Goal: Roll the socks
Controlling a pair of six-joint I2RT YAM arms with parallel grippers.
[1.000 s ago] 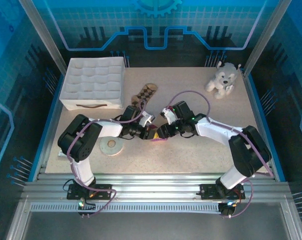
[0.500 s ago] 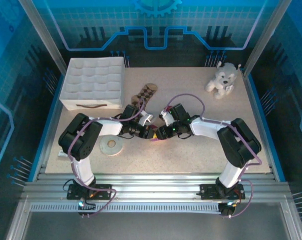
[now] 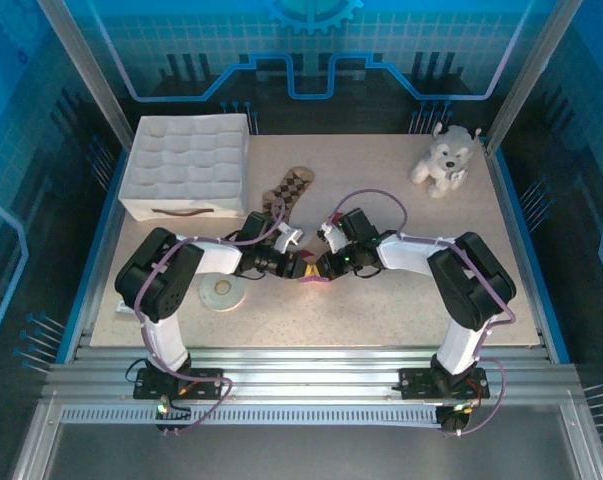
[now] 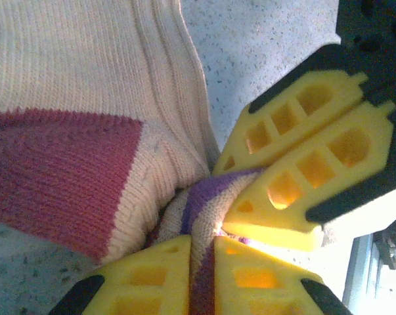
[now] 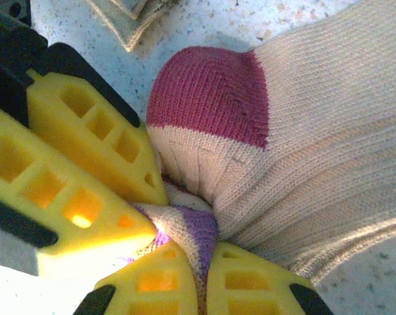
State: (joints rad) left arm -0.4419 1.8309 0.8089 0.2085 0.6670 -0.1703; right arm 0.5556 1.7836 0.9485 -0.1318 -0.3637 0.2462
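The right arm is pulling its elbow in toward the middle of the top view. A moment ago it was reaching out wide on the right side. The spot where the two arms meet is hardly moving at all. The left arm's fingers (image 4: 152, 279) are clenched on the striped edge of the tan knitted sock with the dark red heel (image 4: 86, 85). The stripes are being squeezed flat between them at the bottom of the left wrist view. The right arm's fingers (image 5: 250, 285) are pinching that same striped edge from the other side, low in the right wrist view, and the two pairs of tips are sitting very close together. The sock is lying bunched up on the speckled worktop (image 3: 381, 310), in the middle of the top view, with its red heel puffing up and its tan body folding over the pinched edge. The brown-and-tan diamond-patterned sock (image 3: 291, 186) is lying flat just above the arms, apart from the first one. I think the right arm has just come down and closed its grip on the sock while the left grip kept holding on. The rolling looks like it is just starting, because only a small bit of the edge is tucked in.
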